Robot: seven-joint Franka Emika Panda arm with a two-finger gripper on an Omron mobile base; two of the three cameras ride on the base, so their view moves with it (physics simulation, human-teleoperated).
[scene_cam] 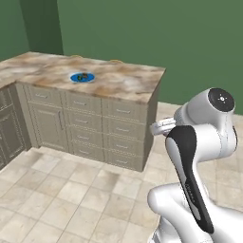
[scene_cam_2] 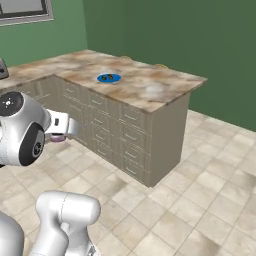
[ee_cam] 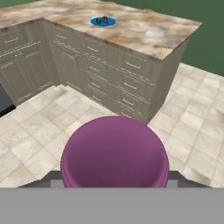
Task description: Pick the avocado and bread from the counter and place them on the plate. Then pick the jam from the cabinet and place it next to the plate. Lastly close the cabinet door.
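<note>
My gripper (ee_cam: 114,176) is shut on a jar with a round purple lid, the jam (ee_cam: 114,155), held out over the tiled floor well short of the counter (ee_cam: 148,33). From the right base view the gripper (scene_cam_2: 59,136) shows beside the arm with the purple jar under it. The blue plate (ee_cam: 109,22) lies on the counter's top, far from the hand. On it rest the dark green avocado (ee_cam: 99,20) and the brown bread (ee_cam: 106,19), side by side. The plate (scene_cam: 73,77) (scene_cam_2: 116,78) looks small in both base views. The cabinet and its door are under the counter at the left.
Beige drawers with silver handles (scene_cam: 85,123) run under the counter, which turns a corner at the left (ee_cam: 26,52). Tiled floor (scene_cam_2: 190,190) lies open between me and the counter. A framed panel (scene_cam_2: 25,10) hangs on the green wall at upper left.
</note>
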